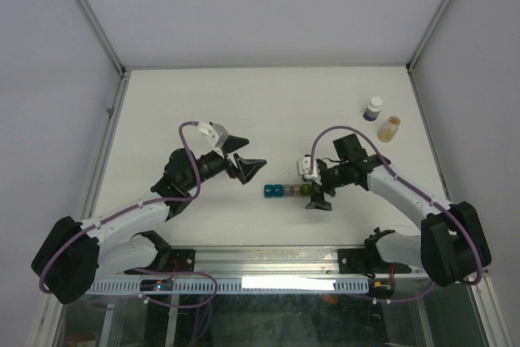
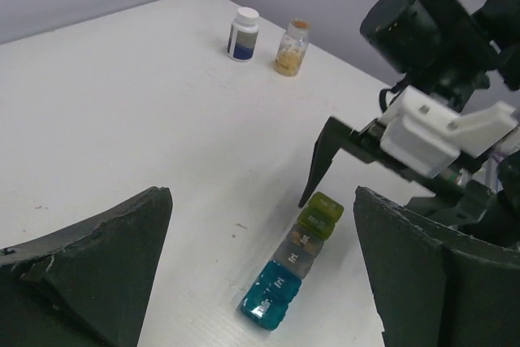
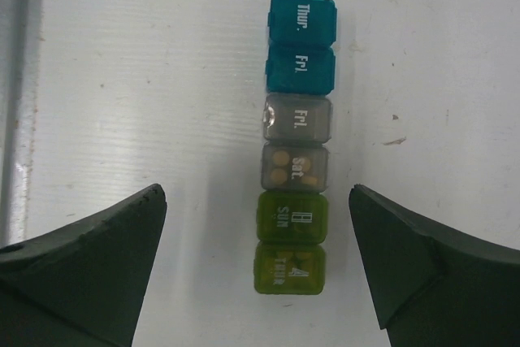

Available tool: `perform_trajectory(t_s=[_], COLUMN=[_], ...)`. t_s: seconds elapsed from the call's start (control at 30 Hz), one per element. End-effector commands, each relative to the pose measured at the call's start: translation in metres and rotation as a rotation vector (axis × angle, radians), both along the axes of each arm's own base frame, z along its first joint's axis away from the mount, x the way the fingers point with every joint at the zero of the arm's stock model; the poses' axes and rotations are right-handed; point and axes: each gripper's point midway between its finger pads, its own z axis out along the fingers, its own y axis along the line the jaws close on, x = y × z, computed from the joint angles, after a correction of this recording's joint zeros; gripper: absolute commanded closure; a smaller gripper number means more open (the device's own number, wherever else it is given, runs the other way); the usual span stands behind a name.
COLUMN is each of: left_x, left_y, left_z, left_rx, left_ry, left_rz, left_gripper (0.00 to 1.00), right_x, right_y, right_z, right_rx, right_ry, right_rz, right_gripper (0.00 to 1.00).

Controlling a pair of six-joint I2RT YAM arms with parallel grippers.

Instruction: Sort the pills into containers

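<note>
**Both jaws spread, containers untouched**

Right jaws stand wide, flanking the green end of the containers [image 3: 296, 152] without contact. Left jaws, also wide, hover near the blue end, apart from it. The containers lie flat on the surface [image 1: 244, 111].

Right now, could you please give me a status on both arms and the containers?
Left gripper open, empty. Right gripper open over the containers, not gripping; lids shut. White-capped bottle and amber bottle far off, not obstructing.
</note>
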Motion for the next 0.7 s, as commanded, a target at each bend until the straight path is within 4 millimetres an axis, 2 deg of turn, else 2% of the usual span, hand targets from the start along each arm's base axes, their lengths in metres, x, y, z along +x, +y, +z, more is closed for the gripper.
perform_trajectory(t_s=[0.0,0.13,0.3,0.5,0.67], left_x=[-0.002,-0.006,-0.008,-0.009,-0.012], left_y=[0.011,0.020,0.023,0.024,0.028], left_z=[0.014,0.014,0.016,0.018,0.019], left_rx=[-0.070,-0.072,-0.070,-0.065,-0.065], left_ry=[0.035,0.030,0.022,0.016,0.009], left_rz=[0.052,0.076,0.084,0.084,0.089], left_gripper=[0.03,0.03,0.03,0.03,0.03], right_x=[0.037,0.033,0.039,0.047,0.063], right_y=[0.016,0.020,0.025,0.019,0.005], right_z=[-0.007,-0.028,-0.040,-0.049,-0.042], right_rx=[-0.069,-0.135,-0.194,-0.255,-0.250], right_ry=[-0.111,-0.095,-0.086,-0.066,-0.051], right_rz=[-0.077,-0.077,-0.110,-0.163,-0.266], right_gripper=[0.04,0.07,0.18,0.44,0.64])
